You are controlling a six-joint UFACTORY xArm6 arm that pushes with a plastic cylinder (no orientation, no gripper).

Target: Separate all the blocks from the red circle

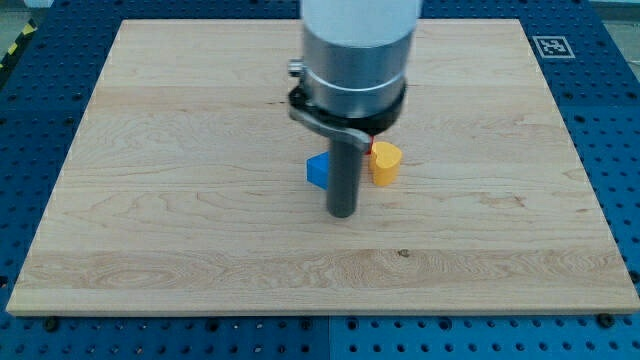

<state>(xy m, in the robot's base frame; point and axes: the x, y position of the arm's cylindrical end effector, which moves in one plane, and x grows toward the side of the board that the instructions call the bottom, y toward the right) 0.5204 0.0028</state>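
My tip (343, 212) rests on the wooden board (200, 150) near the middle of the view. A blue block (318, 171) sits just left of the rod, touching or nearly touching it; its shape is partly hidden. A yellow heart-shaped block (385, 163) sits just right of the rod. A sliver of a red block (374, 146) shows behind the yellow block's upper left edge, mostly hidden by the arm; its shape cannot be made out. The three blocks are close together around the rod.
The arm's grey cylindrical body (355, 50) hides the board's upper middle. A blue perforated table (610, 120) surrounds the board. A black-and-white marker tag (552, 45) lies at the board's upper right corner.
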